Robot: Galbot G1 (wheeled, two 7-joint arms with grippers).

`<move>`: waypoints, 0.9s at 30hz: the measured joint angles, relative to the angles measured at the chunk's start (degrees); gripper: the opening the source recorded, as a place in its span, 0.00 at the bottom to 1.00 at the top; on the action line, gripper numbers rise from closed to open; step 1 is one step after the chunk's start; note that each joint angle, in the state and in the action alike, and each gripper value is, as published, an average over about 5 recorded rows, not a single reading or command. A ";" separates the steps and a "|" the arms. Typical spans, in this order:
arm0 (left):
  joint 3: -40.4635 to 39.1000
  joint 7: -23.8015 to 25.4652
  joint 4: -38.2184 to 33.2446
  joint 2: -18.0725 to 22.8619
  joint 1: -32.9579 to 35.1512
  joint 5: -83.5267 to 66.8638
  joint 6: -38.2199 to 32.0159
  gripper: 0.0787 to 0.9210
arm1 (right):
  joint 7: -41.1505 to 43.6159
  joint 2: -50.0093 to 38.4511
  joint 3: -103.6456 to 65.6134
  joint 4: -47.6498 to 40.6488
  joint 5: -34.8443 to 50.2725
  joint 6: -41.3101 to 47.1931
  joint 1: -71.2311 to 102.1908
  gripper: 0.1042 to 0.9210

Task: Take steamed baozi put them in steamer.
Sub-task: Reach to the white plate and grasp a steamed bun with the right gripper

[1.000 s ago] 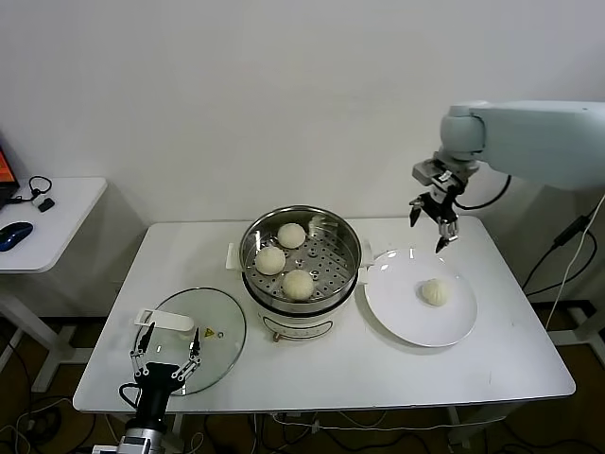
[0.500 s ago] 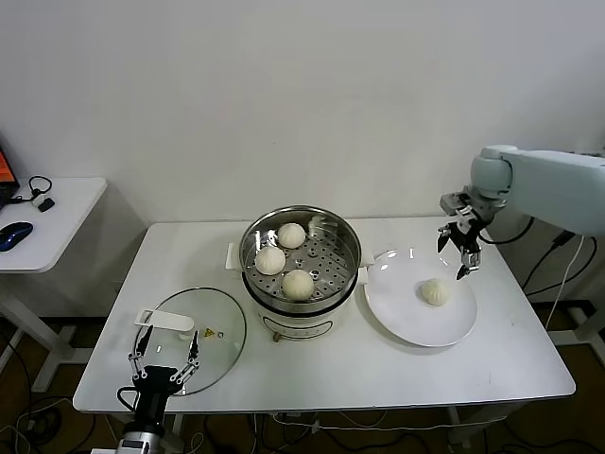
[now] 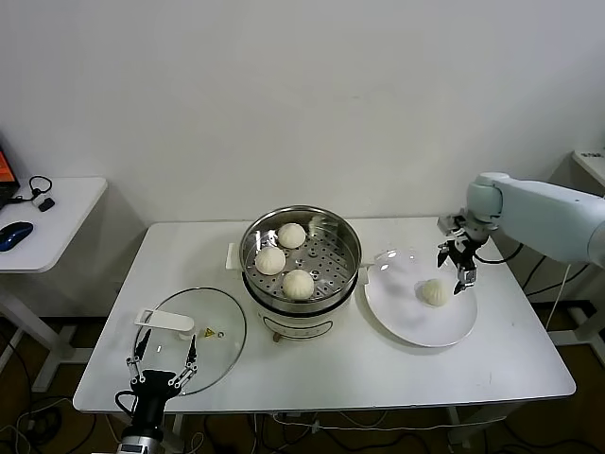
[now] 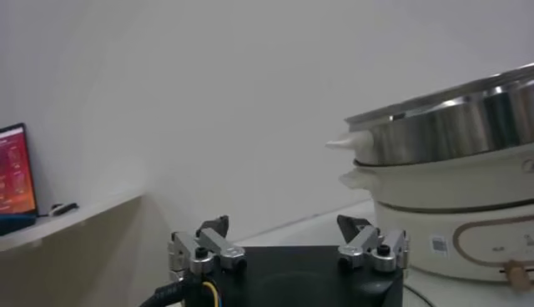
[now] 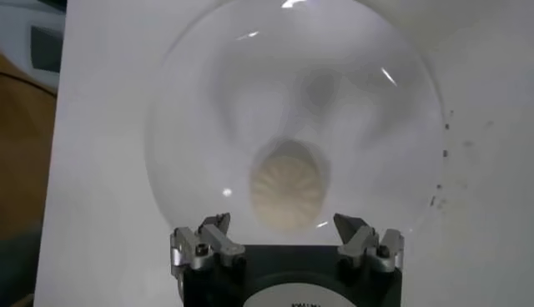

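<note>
three steamed baozi (image 3: 284, 258) sit in the steamer (image 3: 301, 263) – the fourth baozi (image 3: 435, 292) lies on the white plate (image 3: 408, 317) just right of the steamer. the right gripper (image 3: 458, 261) hovers above it, jaws apart. the left gripper (image 3: 163, 354) waits near the glass lid (image 3: 203, 345) – jaws apart too.

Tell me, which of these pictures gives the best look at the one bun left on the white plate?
The right wrist view: it looks straight down on the bun, showing its pleated top, framed by the open right gripper over the plate. The head view shows it small and plain. The left wrist view misses it, showing the steamer instead.
</note>
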State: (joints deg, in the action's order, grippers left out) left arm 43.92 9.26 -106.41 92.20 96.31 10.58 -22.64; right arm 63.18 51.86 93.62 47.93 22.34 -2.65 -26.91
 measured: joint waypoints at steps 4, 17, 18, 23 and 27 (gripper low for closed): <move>0.00 -0.02 0.20 0.00 -0.01 0.14 -0.14 0.88 | -0.16 0.59 -2.25 -2.01 -1.07 -0.39 2.43 0.88; 0.21 -0.04 0.72 0.00 -0.11 0.23 -0.33 0.88 | -0.51 3.09 -7.94 -8.39 -3.67 -1.07 8.69 0.88; 0.22 -0.05 0.73 0.00 -0.12 0.23 -0.33 0.88 | -0.51 3.20 -8.18 -8.72 -3.80 -1.09 8.98 0.88; 0.22 -0.05 0.84 0.00 -0.19 0.23 -0.33 0.88 | -0.52 3.75 -9.20 -10.06 -4.35 -1.18 10.18 0.88; 0.21 -0.08 0.88 0.00 -0.18 0.25 -0.37 0.88 | -0.56 4.25 -10.17 -11.07 -4.96 -1.37 11.12 0.88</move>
State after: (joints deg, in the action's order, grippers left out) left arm 44.13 9.18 -105.53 92.20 96.13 10.82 -23.01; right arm 62.61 56.10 83.45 36.87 17.38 -4.02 -15.79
